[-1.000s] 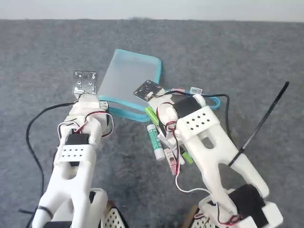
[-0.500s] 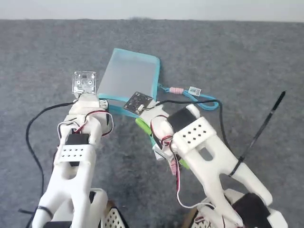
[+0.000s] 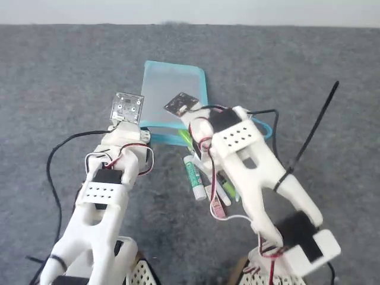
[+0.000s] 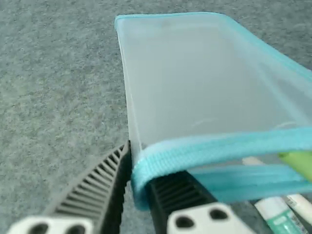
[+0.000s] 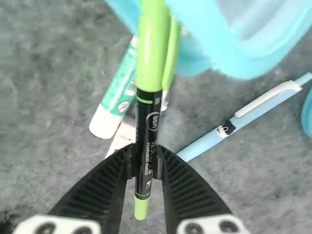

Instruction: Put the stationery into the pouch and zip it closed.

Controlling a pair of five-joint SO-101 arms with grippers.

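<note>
The translucent pouch (image 3: 175,92) with teal trim lies at the table's middle. My left gripper (image 4: 139,187) is shut on the pouch's near zipper edge (image 4: 214,148), at its corner. My right gripper (image 5: 146,168) is shut on a green-and-black highlighter (image 5: 149,97), whose green end points at the pouch's open mouth (image 5: 214,44). In the high view the highlighter (image 3: 186,140) sits just in front of the pouch opening. A green-and-white glue stick (image 3: 193,176) and a light blue pen (image 5: 243,122) lie on the carpet just below the pouch.
More pens and a pink item (image 3: 218,208) lie under the right arm. A teal cord loop (image 3: 268,127) trails from the pouch to the right. A black cable tie (image 3: 314,133) sticks out from the right arm. Grey carpet (image 3: 309,71) covers the table.
My right arm moved a little toward the pouch mouth with the highlighter. The left arm shifted right, and the pouch turned and slid right with it.
</note>
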